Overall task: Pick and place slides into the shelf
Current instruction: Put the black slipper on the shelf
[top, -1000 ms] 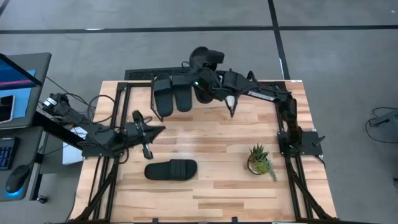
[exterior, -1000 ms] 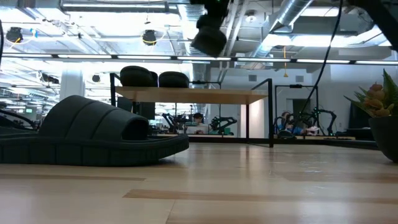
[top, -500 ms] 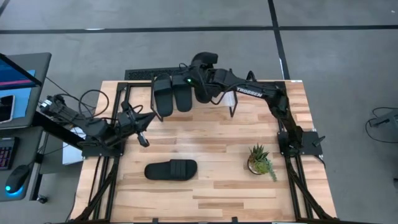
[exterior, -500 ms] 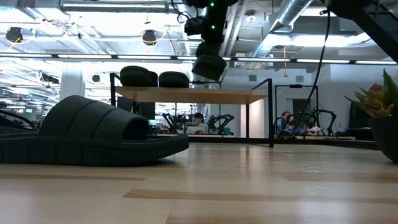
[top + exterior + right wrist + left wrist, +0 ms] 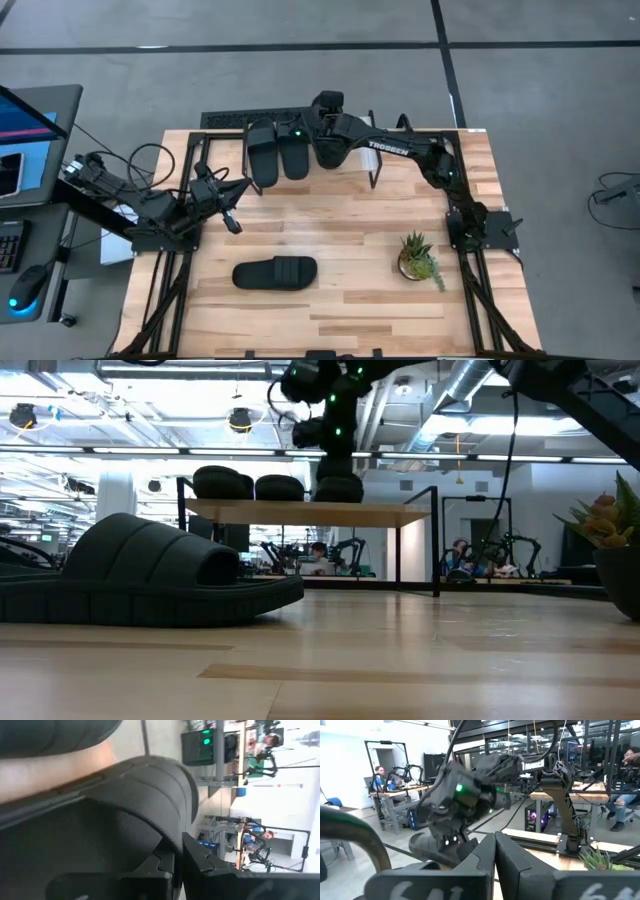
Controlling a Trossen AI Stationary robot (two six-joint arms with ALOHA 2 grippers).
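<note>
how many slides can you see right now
4: two side by side on the shelf, slides and; a third beside them in the right end effector; the fourth on the table.

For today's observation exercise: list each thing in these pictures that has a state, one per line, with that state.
Two slides: lying flat on the shelf, side by side.
Third slide: on the shelf, gripped by the right hand.
Fourth slide: flat on the table, untouched.
Left hand: shut, empty, above the table.
</note>
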